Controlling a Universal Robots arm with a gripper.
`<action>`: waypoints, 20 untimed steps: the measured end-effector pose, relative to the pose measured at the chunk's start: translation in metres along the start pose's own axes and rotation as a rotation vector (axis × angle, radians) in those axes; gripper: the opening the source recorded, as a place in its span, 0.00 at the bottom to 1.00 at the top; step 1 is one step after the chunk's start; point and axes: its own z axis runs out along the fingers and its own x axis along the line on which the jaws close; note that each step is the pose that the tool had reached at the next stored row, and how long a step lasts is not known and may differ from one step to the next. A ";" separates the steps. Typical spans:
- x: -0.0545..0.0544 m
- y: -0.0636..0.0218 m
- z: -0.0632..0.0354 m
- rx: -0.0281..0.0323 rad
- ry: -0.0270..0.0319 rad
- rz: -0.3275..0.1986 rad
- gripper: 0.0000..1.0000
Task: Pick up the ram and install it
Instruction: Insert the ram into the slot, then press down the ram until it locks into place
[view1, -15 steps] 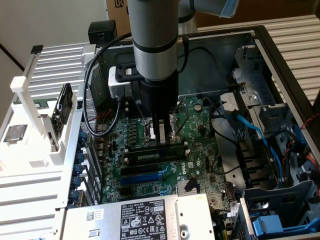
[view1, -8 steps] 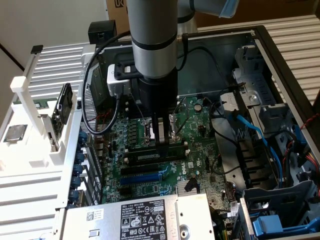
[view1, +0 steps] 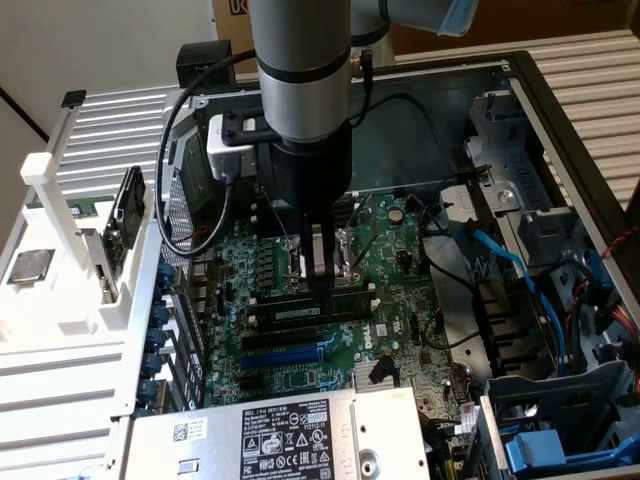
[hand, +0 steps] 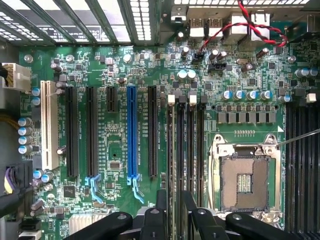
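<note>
The ram (view1: 305, 311) is a dark stick with a pale label strip. It stands upright along a memory slot on the green motherboard (view1: 400, 320), right below my gripper (view1: 322, 286). In the wrist view the ram (hand: 179, 150) runs edge-on along the second of the black slots with white end clips. My gripper (hand: 174, 199) hangs over its middle. The two black fingertips (hand: 161, 200) stand a little apart, one on each side of the stick's top edge, so the gripper looks open. Whether they touch the stick is hidden.
The open processor socket (hand: 245, 182) lies beside the memory slots, with a blue card slot (hand: 131, 132) and a white one (hand: 48, 125) on the other side. Blue cables (view1: 510, 270) and drive cages fill the exterior view's right. The labelled power supply (view1: 270, 435) sits in front. A white rack (view1: 60, 200) and silver chip (view1: 30, 265) stand outside the case.
</note>
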 end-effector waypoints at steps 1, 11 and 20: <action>0.000 0.0001 -0.0006 0.0000 -0.0001 0.000 0.26; 0.000 0.0003 -0.0008 0.0001 0.0000 0.000 0.26; 0.000 0.0002 -0.0008 0.0001 0.0001 0.000 0.11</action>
